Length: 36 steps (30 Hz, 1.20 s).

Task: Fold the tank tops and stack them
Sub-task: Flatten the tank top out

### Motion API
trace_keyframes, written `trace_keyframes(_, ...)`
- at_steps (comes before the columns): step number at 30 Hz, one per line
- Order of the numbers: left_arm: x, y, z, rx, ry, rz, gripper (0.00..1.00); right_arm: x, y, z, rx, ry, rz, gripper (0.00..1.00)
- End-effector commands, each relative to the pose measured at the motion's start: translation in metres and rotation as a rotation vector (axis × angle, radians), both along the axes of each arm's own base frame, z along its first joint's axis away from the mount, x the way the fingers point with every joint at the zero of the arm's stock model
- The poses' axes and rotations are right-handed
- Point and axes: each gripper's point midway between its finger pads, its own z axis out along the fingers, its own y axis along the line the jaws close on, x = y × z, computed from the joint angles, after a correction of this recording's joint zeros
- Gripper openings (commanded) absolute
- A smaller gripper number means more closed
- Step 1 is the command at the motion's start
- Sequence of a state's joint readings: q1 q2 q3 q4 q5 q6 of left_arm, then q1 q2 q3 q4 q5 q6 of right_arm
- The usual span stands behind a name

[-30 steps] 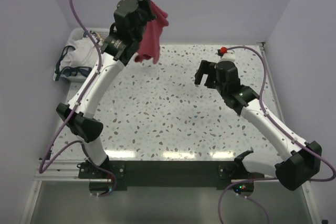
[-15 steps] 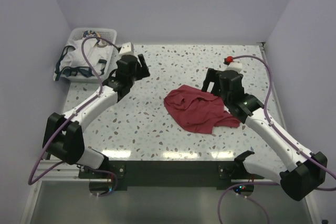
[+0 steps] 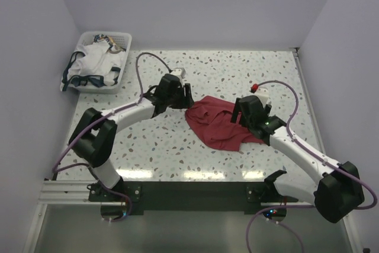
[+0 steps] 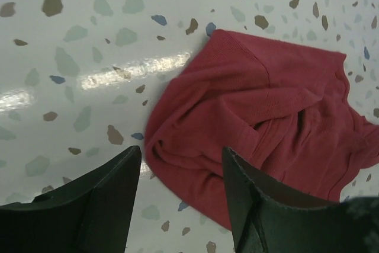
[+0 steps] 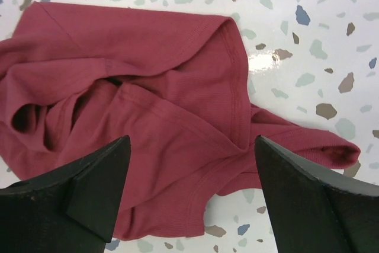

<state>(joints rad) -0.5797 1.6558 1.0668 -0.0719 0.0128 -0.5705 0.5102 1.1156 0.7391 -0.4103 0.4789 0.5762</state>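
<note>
From above, the dark red tank top (image 3: 220, 127) lies crumpled on the speckled tabletop (image 3: 177, 146), right of centre, between the two arms. Its outline is irregular, and no neck or armhole can be picked out from here. The left hand (image 3: 187, 95) sits low at the cloth's left edge, and the right hand (image 3: 238, 114) at its right edge, covering a strip of the fabric there. Neither gap between the fingers is clear at this angle. The white tank top (image 3: 93, 66) is bunched in a basket (image 3: 126, 57) at the far left corner. Navy trim shows, but its print is too small to read.

In the left wrist view, the left hand (image 4: 182, 152) is open: its two dark fingers (image 4: 89, 205) stand apart over a rounded fold at the near edge of the dark red tank top (image 4: 266, 99), clamping nothing. Whether the tips touch the cloth cannot be told. The right-side finger hides the fabric's lower part, and the frame cuts the cloth off on the right.

In the right wrist view, the right hand (image 5: 192, 140) is spread wide and empty above the dark red tank top (image 5: 148, 75). A stitched hem loops across the middle. The cloth runs out of frame on the left, and its lower corner is hidden behind a finger.
</note>
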Motion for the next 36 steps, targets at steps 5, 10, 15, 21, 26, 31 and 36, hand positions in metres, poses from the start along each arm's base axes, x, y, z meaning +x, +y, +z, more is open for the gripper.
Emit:
trace_keyframes(5, -0.010, -0.075, 0.000, 0.016, -0.028, -0.250, 0.57, 0.003, -0.010, -0.017, -0.002, 0.007, -0.099, 0.85)
trace_keyframes(10, -0.012, -0.084, -0.012, 0.111, -0.018, -0.258, 0.50, 0.003, -0.010, -0.021, -0.005, 0.016, -0.104, 0.85)
trace_keyframes(15, -0.010, -0.084, -0.031, 0.249, -0.011, -0.229, 0.46, 0.003, -0.009, -0.025, 0.003, 0.022, -0.107, 0.85)
trace_keyframes(21, -0.010, -0.081, -0.038, 0.302, -0.011, -0.217, 0.46, 0.004, -0.009, -0.027, 0.000, 0.025, -0.109, 0.85)
trace_keyframes(26, -0.009, -0.074, -0.042, 0.345, -0.016, -0.200, 0.41, 0.006, -0.007, -0.031, 0.002, 0.035, -0.107, 0.85)
trace_keyframes(31, 0.004, -0.066, -0.034, 0.391, -0.052, -0.159, 0.12, 0.009, -0.005, -0.036, 0.003, 0.048, -0.104, 0.85)
trace_keyframes(36, 0.033, -0.036, -0.002, 0.386, -0.093, -0.034, 0.00, 0.014, -0.002, -0.034, 0.004, 0.045, -0.097, 0.83)
